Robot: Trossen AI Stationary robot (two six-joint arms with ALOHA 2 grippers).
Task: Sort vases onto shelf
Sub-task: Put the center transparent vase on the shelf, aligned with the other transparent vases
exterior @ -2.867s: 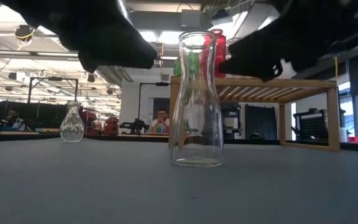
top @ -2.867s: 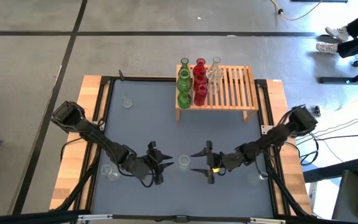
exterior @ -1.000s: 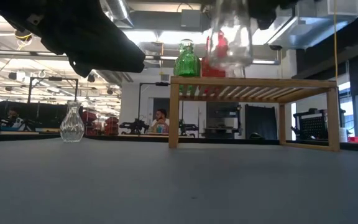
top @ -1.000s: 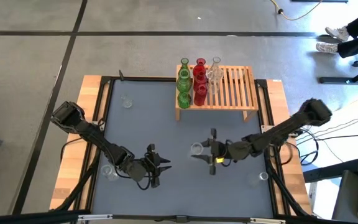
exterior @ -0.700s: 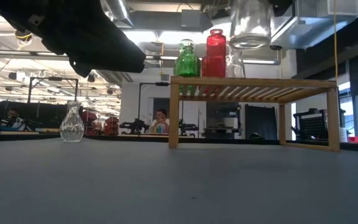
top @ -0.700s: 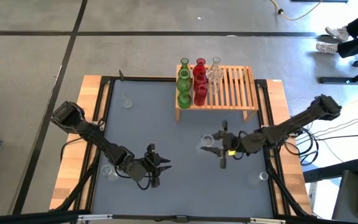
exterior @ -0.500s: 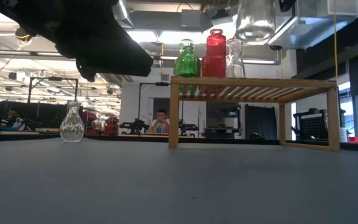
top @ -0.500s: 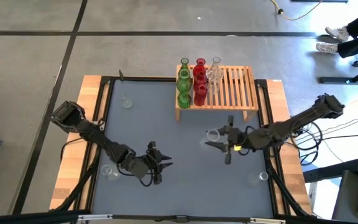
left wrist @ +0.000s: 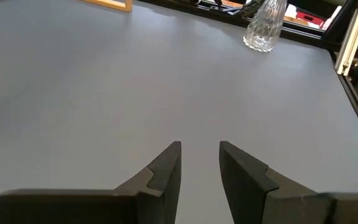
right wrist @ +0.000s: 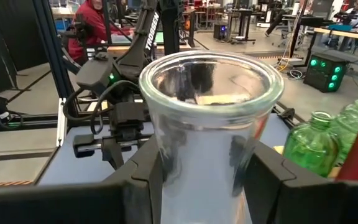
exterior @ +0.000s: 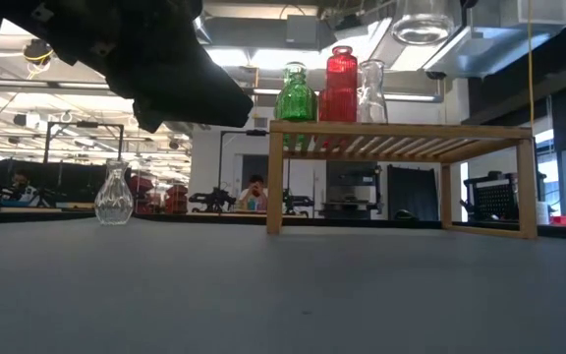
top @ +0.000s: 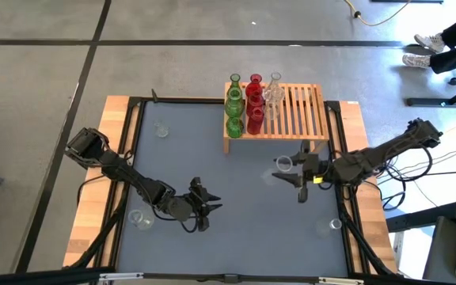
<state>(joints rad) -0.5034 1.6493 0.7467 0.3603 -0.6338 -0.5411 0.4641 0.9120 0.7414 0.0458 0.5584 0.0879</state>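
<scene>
While right hand grips clear vase, "TROSSEN" on far arm

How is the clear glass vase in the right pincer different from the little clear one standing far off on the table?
The wide-mouthed clear glass vase is smooth-sided and held in the air by the right pincer; the small ribbed clear glass vase is pear-shaped and stands alone on the grey table. Both are clear glass and off the shelf.
</scene>
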